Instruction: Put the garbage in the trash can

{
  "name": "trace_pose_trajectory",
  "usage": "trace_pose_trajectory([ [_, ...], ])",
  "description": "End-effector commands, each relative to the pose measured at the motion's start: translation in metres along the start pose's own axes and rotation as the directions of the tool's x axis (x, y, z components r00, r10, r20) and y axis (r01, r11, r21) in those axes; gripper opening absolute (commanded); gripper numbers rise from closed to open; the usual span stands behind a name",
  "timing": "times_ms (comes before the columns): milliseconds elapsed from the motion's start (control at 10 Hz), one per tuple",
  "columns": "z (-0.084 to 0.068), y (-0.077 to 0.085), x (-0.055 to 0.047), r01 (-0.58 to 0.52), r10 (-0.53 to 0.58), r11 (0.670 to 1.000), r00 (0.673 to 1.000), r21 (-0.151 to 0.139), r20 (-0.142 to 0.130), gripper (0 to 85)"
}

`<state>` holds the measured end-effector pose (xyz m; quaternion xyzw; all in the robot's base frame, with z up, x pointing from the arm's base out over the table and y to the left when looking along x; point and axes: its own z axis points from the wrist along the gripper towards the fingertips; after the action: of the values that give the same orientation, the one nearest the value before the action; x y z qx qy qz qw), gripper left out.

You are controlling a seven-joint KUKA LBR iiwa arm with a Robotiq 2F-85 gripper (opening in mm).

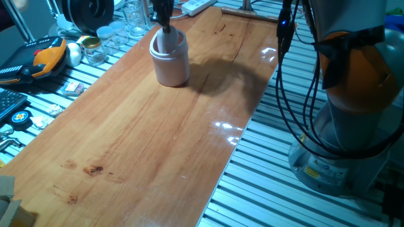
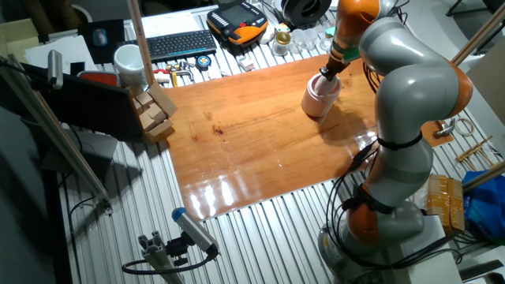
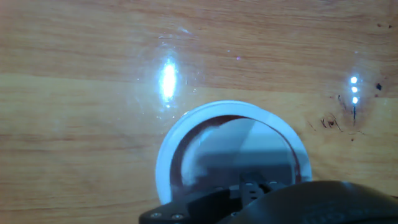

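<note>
The trash can [image 1: 170,63] is a small white bin that stands upright at the far end of the wooden board; it also shows in the other fixed view [image 2: 319,99]. My gripper [image 1: 166,28] points straight down with its dark fingertips at the bin's lid, also in the other fixed view [image 2: 326,75]. The fingers look close together, but their tips are hidden by the lid. In the hand view I look down on the bin's round white rim [image 3: 163,168] and tilted swing lid; the dark hand body fills the bottom edge. The garbage is hidden in all views.
Clear glass jars [image 1: 120,31] and an orange-black device [image 1: 47,53] stand left of the bin, off the board. Flat paper scraps [image 1: 72,87] and a tape measure [image 1: 20,117] lie on the slatted table. The arm's base [image 1: 341,126] and cables stand at the right. Wooden blocks [image 2: 154,114] sit by the board's near left corner.
</note>
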<state>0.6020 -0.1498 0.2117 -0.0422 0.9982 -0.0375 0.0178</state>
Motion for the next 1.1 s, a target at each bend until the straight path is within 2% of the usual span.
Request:
trace_pose_trajectory([
  [0, -0.001, 0.0, 0.0, -0.003, 0.003, 1.0, 1.0, 0.0, -0.001, 0.0],
  [300, -0.01, 0.007, -0.001, -0.014, 0.014, 1.0, 1.0, -0.005, -0.007, 0.0],
  [400, -0.012, 0.013, -0.002, -0.023, 0.023, 1.0, 1.0, -0.013, -0.007, 0.0],
  [500, -0.014, 0.02, -0.005, -0.033, 0.033, 0.999, 0.999, -0.032, -0.006, 0.0],
  [700, -0.017, 0.052, -0.011, -0.063, 0.062, 0.997, 0.998, -0.052, -0.014, 0.0],
  [1000, -0.018, 0.1, -0.009, -0.114, 0.113, 0.991, 0.993, -0.065, -0.022, 0.0],
])
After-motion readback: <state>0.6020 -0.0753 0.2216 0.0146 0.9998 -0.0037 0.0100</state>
